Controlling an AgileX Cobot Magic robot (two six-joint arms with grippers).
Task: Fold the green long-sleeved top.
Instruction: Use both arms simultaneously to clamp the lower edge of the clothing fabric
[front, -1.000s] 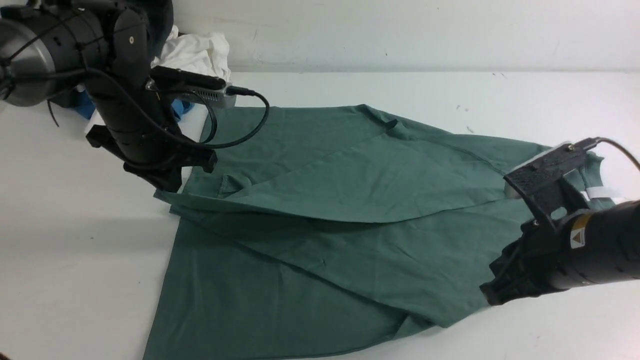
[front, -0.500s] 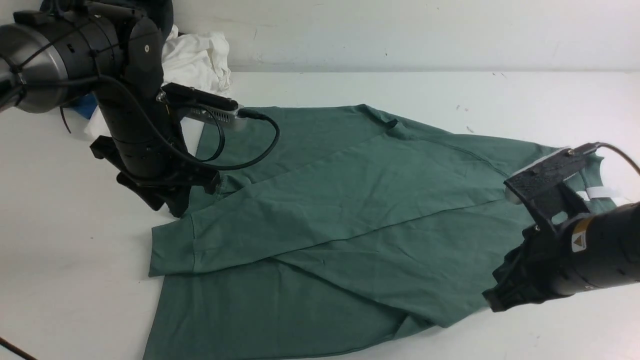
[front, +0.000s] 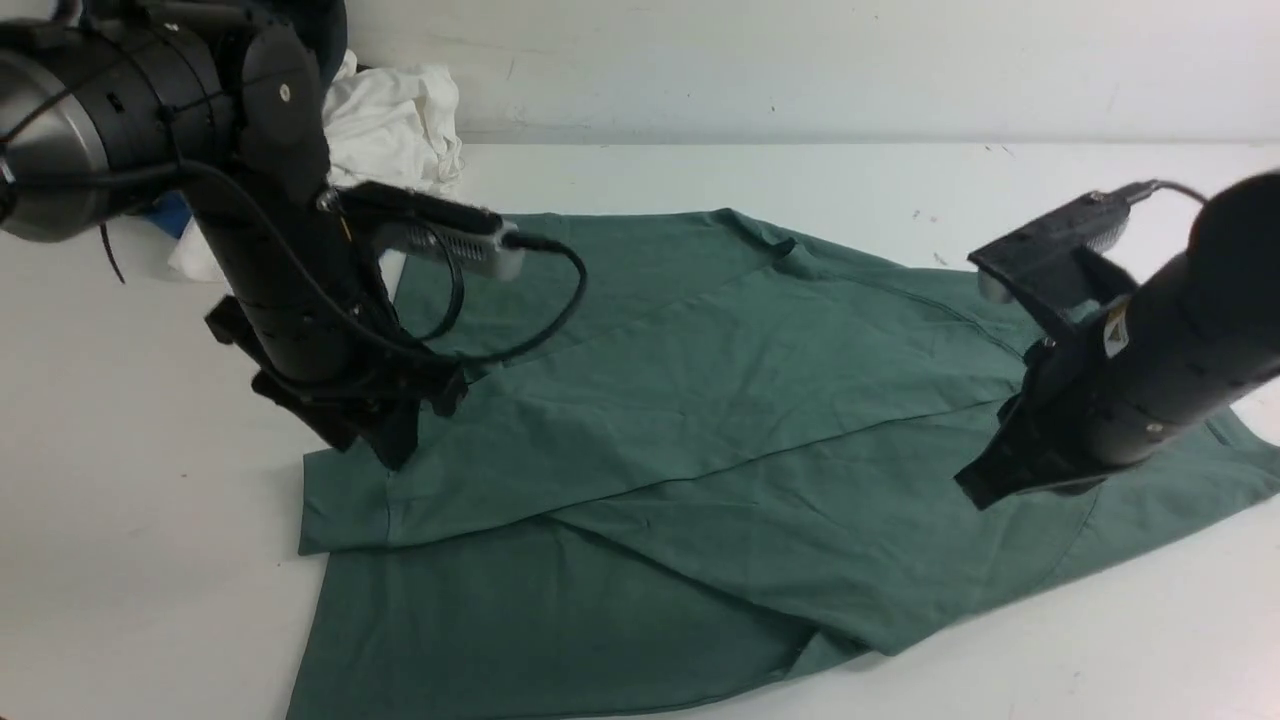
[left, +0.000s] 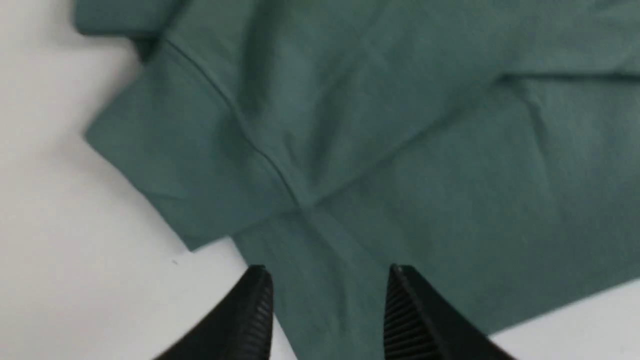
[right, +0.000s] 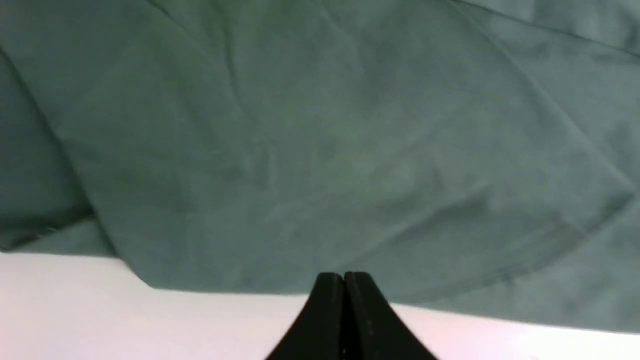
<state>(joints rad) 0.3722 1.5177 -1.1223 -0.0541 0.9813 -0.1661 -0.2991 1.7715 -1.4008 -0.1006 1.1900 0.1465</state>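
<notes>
Displaced since the earlier front frames are both black, cable-trailing arms: the left gripper (left: 328, 270), of matte black plastic with tapering fingers, has come away from the sleeve end it pinches one second before and now stands above the cloth with its jaws spread and nothing between them. The right gripper (right: 345, 276), likewise black and tapering, has swung toward the far side of the cloth; its jaws are pressed together, with no fabric visible between them. The large sage-green cotton long-sleeved top (front: 700, 400) lies spread and unevenly layered on the smooth white table (front: 150, 500), between and beneath the two arms. Its cuffed sleeve end (front: 340, 500), raised in the earliest frame, now lies flat over the lower layer of cloth, projecting past that layer's left edge. On the right side, cloth formerly hidden behind the right arm is exposed, extending to the view's right border. Unchanged at the far left are the crumpled white fabric (front: 390, 125) and the blue fabric (front: 172, 215), the latter partly hidden behind the left arm.
</notes>
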